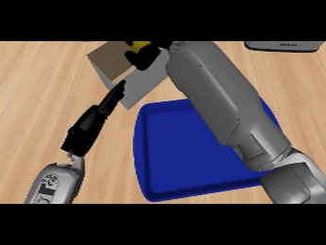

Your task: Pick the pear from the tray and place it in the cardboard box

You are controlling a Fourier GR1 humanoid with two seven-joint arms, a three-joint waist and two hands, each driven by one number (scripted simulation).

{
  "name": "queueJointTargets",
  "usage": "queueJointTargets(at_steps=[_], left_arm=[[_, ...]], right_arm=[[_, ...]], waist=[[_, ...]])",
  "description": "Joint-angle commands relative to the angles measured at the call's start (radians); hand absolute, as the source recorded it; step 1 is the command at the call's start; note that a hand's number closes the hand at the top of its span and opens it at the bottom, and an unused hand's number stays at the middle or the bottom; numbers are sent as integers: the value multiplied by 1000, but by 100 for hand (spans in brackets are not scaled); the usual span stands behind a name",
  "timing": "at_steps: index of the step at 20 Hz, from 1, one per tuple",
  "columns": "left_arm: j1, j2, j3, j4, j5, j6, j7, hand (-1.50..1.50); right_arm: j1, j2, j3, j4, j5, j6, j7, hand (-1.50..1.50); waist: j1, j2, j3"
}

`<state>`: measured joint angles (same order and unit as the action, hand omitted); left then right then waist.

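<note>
Reaching across the blue tray (186,158), the robot's right forearm stretches up toward the cardboard box (123,72) at the far side of the wooden desk (31,95). Its right hand (143,56) sits right at the box's opening, dark fingers curled round something yellow that I take to be the pear (140,45); only a small patch of it shows between the fingers, just above the box's rim. The tray shows nothing on its blue floor where the arm does not cover it.

The left hand (93,122) lies along the desk to the left of the tray, its fingers straight and pressed together, their tips touching or nearly touching the box's near wall. I cannot tell which.

From where I stand, the risk is in the release. The pear hangs close to the rim rather than clearly over the middle of the opening, so letting go here could bounce it off the edge onto the desk. The big forearm could also nudge the box as it moves.
</note>
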<state>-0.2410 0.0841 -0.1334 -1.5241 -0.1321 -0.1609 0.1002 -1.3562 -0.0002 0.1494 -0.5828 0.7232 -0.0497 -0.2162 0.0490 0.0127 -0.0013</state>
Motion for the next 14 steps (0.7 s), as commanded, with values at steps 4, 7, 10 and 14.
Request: queueJointTargets(at_steps=[4,7,10,14], left_arm=[[-28,-26,-24,3,-13,2,17,0],[-3,-9,-20,-8,0,-22,-6,0],[-42,-37,-32,-19,-14,1,23,0],[-89,-30,-2,14,6,-13,47,0]], right_arm=[[13,0,47,217,-65,-84,-62,150],[-4,0,2,269,-147,-1,-3,-150],[-2,0,14,321,-171,-8,-35,-150],[32,0,-11,318,-250,-30,-121,-150]], waist=[[32,11,0],[47,12,0],[56,17,0],[60,20,1]])
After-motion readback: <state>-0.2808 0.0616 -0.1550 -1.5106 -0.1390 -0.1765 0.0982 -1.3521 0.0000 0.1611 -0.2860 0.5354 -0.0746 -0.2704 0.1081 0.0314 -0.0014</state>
